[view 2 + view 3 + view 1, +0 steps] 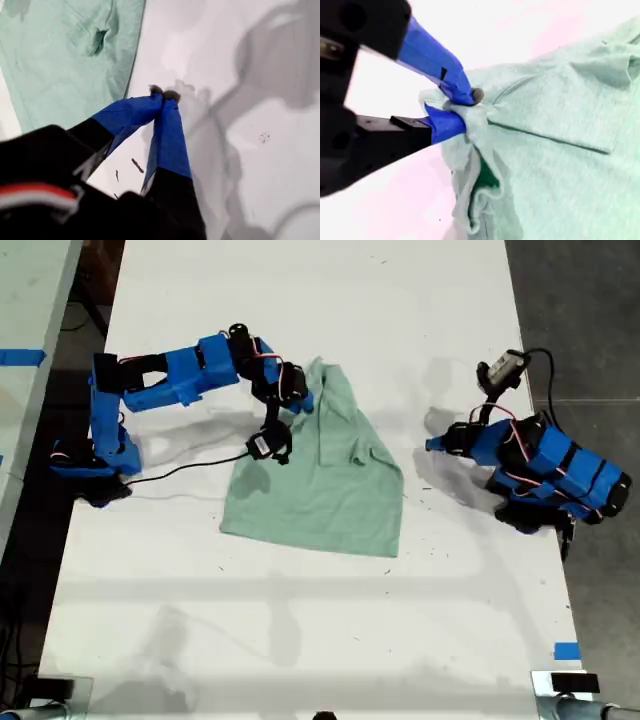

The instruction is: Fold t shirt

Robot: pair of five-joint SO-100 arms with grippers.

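— What's over on the exterior view's left?

— My second gripper [303, 400], reaching in from that side. Its fingers [451, 80] are clenched on a bunched edge of the t shirt [325, 480]; in the second wrist view the cloth is pinched between the blue tips and puckers around them. A small black camera hangs below that arm, over the shirt's edge.

— And the shirt itself?

— It lies near the middle of the white bench [300, 640], pale green, partly folded over itself, narrow toward the far end where I hold it and wider toward the near edge. The sleeve on the exterior view's right is folded in over the shirt.

— What about the other arm?

— My first gripper [432, 444] sits on the exterior view's right, apart from the shirt. In the first wrist view its fingers [170, 135] are pressed together with nothing between them, tips close to the bare bench, the shirt's edge just beyond.
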